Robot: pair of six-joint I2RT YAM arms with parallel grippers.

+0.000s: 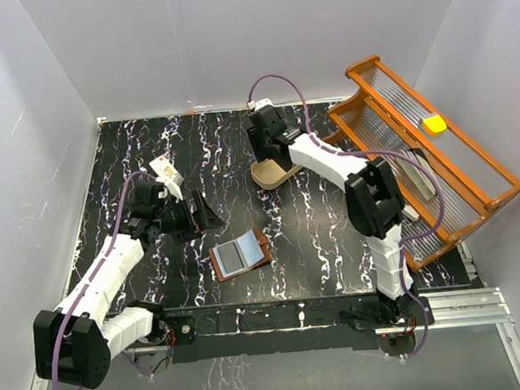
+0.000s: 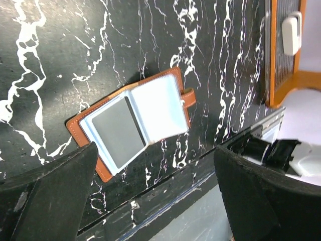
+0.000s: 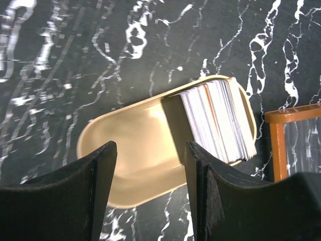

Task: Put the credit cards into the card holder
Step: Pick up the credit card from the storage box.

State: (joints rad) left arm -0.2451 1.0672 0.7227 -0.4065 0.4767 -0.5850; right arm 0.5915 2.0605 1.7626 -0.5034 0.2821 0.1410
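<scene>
Credit cards stand on edge in a tight stack at one end of the beige tray, just beyond one finger of the right hand; that hand hangs spread and empty over the tray. Across the table, the left hand (also spread, gripping nothing) faces the card holder, which lies open and flat just ahead, between its fingers.

The card holder lies open and flat on the black marbled table, about mid-table and toward the near edge. It's brown leather outside, pale blue pockets facing up, snap tab off one side. One pocket shows a dark grey panel, possibly a card. The credit cards stand on edge, packed into one end of a beige oval tray, farther back and slightly right.
</scene>
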